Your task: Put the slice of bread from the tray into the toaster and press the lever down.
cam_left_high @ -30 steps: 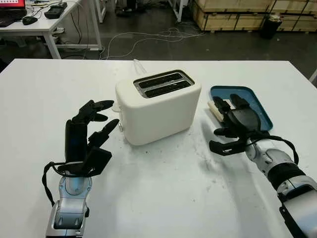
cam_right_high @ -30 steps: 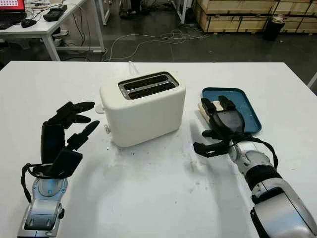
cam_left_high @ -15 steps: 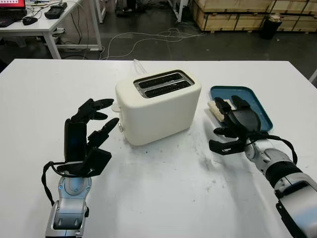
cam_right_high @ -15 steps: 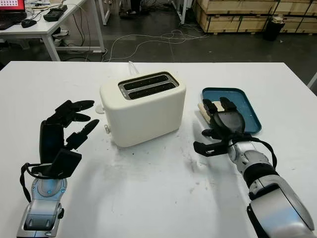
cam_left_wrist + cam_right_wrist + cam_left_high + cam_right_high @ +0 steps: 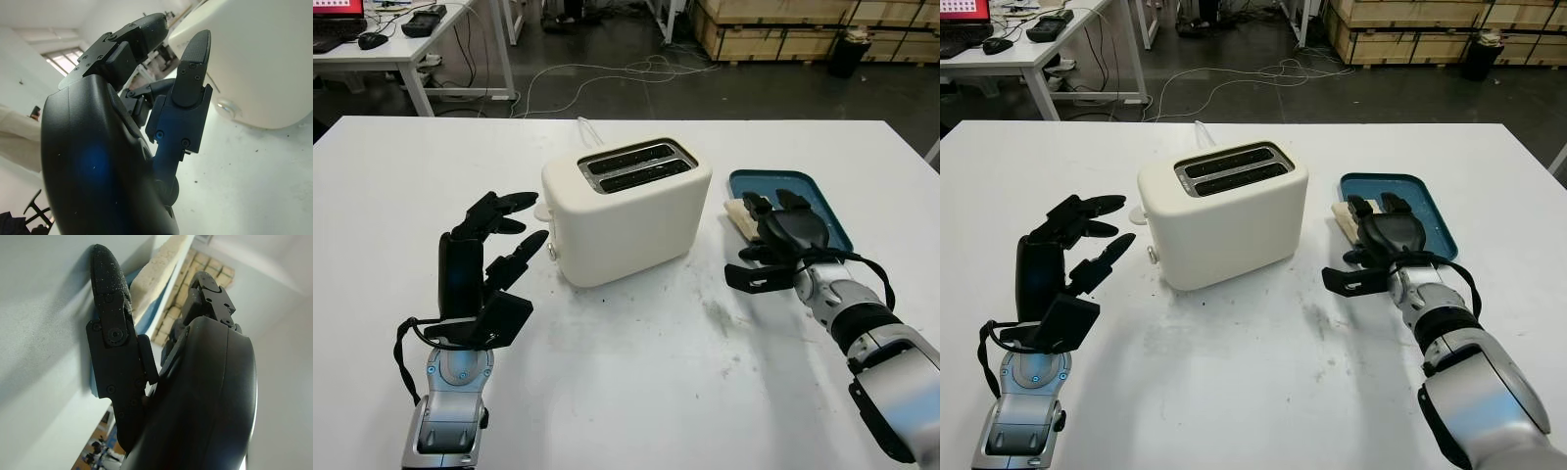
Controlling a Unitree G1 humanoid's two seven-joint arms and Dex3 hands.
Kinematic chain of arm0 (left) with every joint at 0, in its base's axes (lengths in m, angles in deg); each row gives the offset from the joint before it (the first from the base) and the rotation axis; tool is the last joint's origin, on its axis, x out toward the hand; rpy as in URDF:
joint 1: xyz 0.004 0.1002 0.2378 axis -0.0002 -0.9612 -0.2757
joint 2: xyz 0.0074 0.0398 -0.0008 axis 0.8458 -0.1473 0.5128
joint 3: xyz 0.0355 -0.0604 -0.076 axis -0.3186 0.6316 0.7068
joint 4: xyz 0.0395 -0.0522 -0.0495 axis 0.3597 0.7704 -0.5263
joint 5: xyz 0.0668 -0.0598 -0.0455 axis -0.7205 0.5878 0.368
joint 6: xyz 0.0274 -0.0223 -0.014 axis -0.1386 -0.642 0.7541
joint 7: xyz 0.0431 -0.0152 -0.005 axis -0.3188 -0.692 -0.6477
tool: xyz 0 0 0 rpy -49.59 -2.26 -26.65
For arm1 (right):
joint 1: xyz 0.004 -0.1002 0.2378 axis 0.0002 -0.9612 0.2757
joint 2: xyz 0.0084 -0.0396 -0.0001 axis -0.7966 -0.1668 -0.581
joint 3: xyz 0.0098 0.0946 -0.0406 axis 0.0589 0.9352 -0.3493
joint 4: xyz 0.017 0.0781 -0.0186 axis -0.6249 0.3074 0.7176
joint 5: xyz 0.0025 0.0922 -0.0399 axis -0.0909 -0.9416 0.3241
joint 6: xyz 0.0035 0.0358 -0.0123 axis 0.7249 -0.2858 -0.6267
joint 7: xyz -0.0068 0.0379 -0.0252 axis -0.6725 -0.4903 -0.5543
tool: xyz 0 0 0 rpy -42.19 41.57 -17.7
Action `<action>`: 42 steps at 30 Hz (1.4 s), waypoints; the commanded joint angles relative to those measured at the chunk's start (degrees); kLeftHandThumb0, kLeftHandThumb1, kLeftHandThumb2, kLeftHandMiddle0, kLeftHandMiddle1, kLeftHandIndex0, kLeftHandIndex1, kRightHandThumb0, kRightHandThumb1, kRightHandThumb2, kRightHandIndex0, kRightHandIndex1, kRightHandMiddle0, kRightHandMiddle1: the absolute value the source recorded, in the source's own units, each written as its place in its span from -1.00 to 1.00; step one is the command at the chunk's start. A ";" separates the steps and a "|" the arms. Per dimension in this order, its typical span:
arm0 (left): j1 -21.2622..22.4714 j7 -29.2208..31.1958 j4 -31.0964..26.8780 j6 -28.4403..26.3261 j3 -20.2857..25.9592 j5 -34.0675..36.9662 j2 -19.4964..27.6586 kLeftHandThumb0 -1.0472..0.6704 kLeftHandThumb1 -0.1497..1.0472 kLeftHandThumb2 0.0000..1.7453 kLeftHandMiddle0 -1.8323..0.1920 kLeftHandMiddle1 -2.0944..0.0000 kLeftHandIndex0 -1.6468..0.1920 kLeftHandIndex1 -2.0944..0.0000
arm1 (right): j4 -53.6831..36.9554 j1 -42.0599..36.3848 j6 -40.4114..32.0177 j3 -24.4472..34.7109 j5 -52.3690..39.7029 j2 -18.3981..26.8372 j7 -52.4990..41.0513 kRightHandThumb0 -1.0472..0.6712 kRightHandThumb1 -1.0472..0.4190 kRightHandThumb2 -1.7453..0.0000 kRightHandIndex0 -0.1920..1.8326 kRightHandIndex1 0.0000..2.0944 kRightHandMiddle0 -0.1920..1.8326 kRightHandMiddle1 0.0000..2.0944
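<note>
From the head views, the glossy cream toaster (image 5: 626, 208) stands mid-worktop (image 5: 636, 392); the right hand (image 5: 781, 240) reaches over the blue tray (image 5: 822, 206) and the pale slice of bread (image 5: 739, 213), its grip unclear. The left hand (image 5: 480, 264) is released beside the toaster. The right wrist view shows the bread's (image 5: 159, 264) porous edge beside a finger.

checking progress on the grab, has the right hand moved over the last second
Yes. The right hand has crept forward over the blue tray, its fingers now over the bread slice.
</note>
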 commanded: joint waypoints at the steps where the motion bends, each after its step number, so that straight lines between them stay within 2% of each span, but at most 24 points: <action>1: 0.29 0.51 -1.00 1.15 0.51 0.99 0.32 -0.23 0.79 -0.92 0.32 -0.20 0.09 0.42 | 2.13 -1.01 -1.33 -1.05 -0.49 -1.00 -1.66 -0.61 -0.67 1.00 -0.75 -0.98 -0.71 -0.99; 7: 0.48 0.34 -1.01 1.59 0.71 1.13 0.54 -0.25 0.79 -0.92 0.31 -0.19 0.09 0.42 | 3.99 -1.08 -1.79 -1.20 -0.85 -1.58 -1.69 -0.52 -0.67 1.00 -0.76 -0.97 -0.72 -1.00; 14: -0.35 0.53 -1.86 1.80 0.71 1.39 0.58 -0.22 0.79 -0.90 0.31 -0.17 0.10 0.42 | 5.88 -1.96 -2.00 -1.96 -0.51 -2.38 1.31 -0.21 -0.67 0.99 -0.71 -0.88 -0.65 -0.96; 19: -0.69 0.24 -1.91 2.78 0.41 0.60 0.67 -0.19 0.79 -0.91 0.30 -0.17 0.10 0.42 | 6.25 -2.56 -1.52 -1.79 -1.24 -2.47 2.58 -0.12 -0.72 1.00 -0.81 -0.19 -0.51 -0.80; 20: -0.77 0.37 -1.94 3.01 0.34 0.63 0.69 -0.20 0.79 -0.91 0.30 -0.18 0.10 0.42 | 6.27 -2.66 -1.42 -1.88 -1.37 -2.44 2.96 -0.10 -0.74 1.00 -0.78 0.03 -0.50 -0.64; 21: -0.82 0.48 -1.94 3.21 0.31 0.65 0.70 -0.20 0.79 -0.91 0.30 -0.18 0.10 0.43 | 6.24 -2.77 -1.17 -1.98 -1.50 -2.35 3.45 -0.09 -0.76 0.98 -0.62 0.40 -0.50 -0.04; 22: -0.84 0.66 -1.96 3.40 0.25 0.85 0.69 -0.20 0.79 -0.91 0.30 -0.18 0.10 0.43 | 6.16 -3.01 -0.58 -1.93 -1.69 -2.21 4.55 -0.09 -0.76 0.99 -0.52 0.53 -0.51 0.23; 23: -0.80 0.80 -1.85 3.78 0.22 1.04 0.73 -0.20 0.79 -0.91 0.30 -0.18 0.10 0.43 | 6.13 -3.23 -0.19 -2.04 -1.67 -2.10 5.72 -0.08 -0.76 0.99 -0.34 0.60 -0.45 0.44; 24: -0.76 0.94 -1.68 4.14 0.20 1.19 0.78 -0.19 0.79 -0.92 0.31 -0.19 0.10 0.43 | 6.13 -3.43 0.19 -2.34 -1.45 -1.96 6.82 -0.10 -0.75 0.99 -0.14 0.64 -0.35 0.57; 26: -0.75 1.27 -1.46 4.64 0.19 1.43 0.82 -0.19 0.79 -0.92 0.31 -0.19 0.10 0.42 | 6.25 -3.58 0.65 -3.26 -0.87 -1.69 8.15 -0.15 -0.77 0.99 0.10 0.66 -0.27 0.64; 28: -0.82 1.48 -1.48 4.72 0.21 1.43 0.81 -0.20 0.79 -0.92 0.32 -0.19 0.09 0.42 | 6.40 -3.58 0.46 -4.38 -0.30 -1.54 9.08 -0.22 -0.79 0.99 0.21 0.67 -0.15 0.66; 38: -1.01 1.59 -1.40 4.85 0.30 1.17 0.70 -0.20 0.79 -0.91 0.30 -0.18 0.09 0.43 | 6.88 -3.14 -0.60 -8.88 0.77 -1.10 10.61 -0.45 -0.83 0.72 0.39 0.67 0.02 0.67; 42: -1.07 1.58 -1.41 4.70 0.30 0.89 0.80 -0.18 0.79 -0.91 0.31 -0.18 0.09 0.43 | 6.94 -3.23 -0.32 -10.05 0.69 -0.89 12.27 -0.47 -0.83 0.69 0.42 0.67 0.04 0.67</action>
